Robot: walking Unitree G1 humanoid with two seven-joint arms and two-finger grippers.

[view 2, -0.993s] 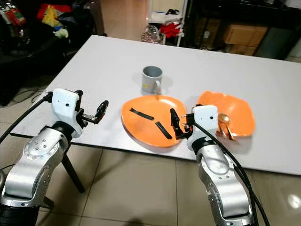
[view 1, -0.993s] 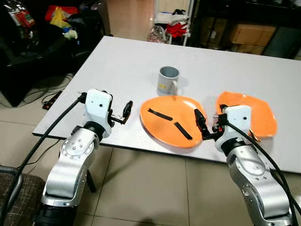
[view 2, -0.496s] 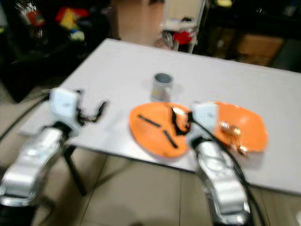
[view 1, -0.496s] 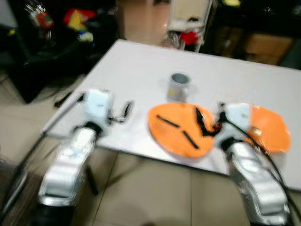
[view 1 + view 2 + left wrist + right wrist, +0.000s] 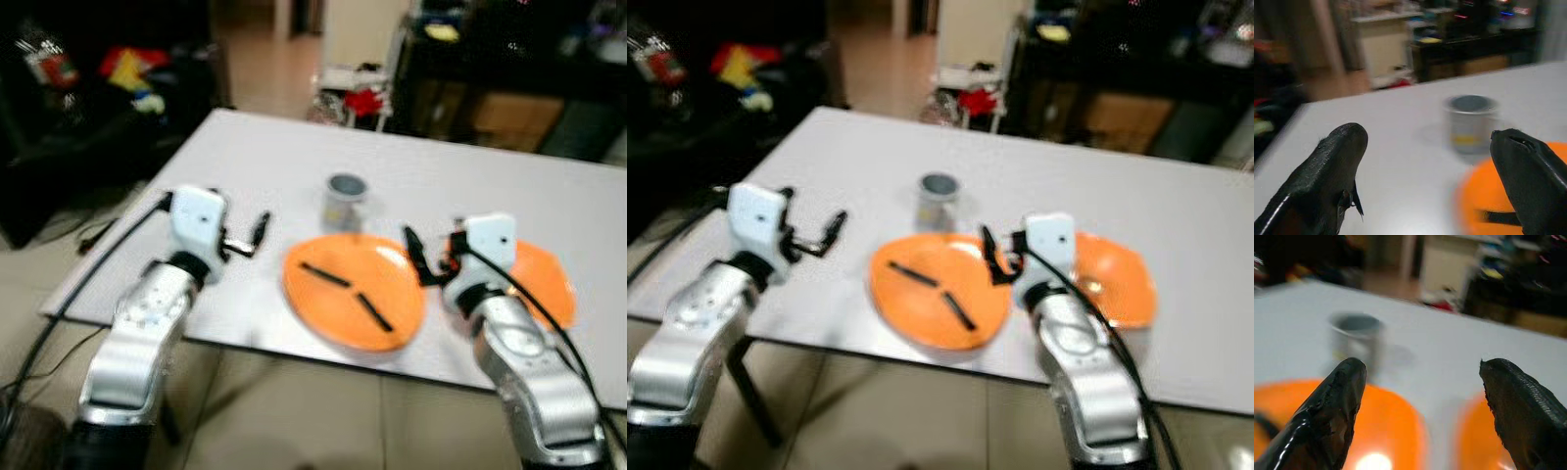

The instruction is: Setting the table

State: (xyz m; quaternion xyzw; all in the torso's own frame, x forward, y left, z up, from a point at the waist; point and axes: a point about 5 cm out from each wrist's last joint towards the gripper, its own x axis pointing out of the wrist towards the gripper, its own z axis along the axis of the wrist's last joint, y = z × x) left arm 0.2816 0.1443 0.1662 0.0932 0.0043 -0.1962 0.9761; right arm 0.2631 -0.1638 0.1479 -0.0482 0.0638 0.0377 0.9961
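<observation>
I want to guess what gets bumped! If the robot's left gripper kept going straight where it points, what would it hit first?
Probably nothing on the table. The left gripper, fingers open, points across the white table, left of the grey mug and above it; the orange plate lies lower, beside that line.

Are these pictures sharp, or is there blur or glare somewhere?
Both eye views are softly motion-blurred: the grey mug and the black strips on the near orange plate lack crisp edges. In the left wrist view the background shelves are out of focus. In the right wrist view a bright glare spot lies on the plate, and the mug is smeared.
</observation>
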